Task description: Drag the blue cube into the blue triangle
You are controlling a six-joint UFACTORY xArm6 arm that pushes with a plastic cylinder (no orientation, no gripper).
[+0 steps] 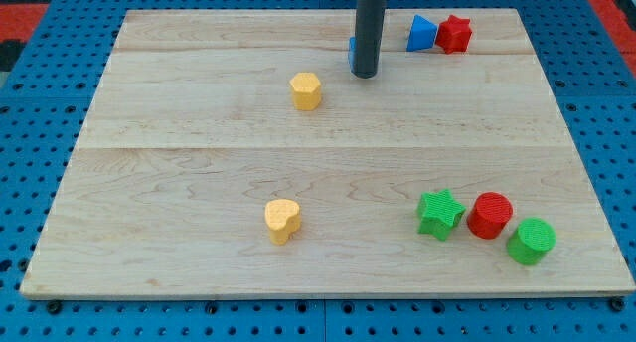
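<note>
The blue cube [352,52] is mostly hidden behind my rod; only a thin blue edge shows at the rod's left side, near the view's top centre. My tip [365,75] rests on the board right in front of the cube, seemingly touching it. The blue triangle [421,33] lies to the right of the cube, near the board's top edge, with a gap of bare wood between them.
A red star [454,33] touches the blue triangle's right side. A yellow hexagon [306,90] lies left of my tip. A yellow heart [282,221] lies lower down. A green star [439,213], red cylinder [490,215] and green cylinder [532,241] cluster at bottom right.
</note>
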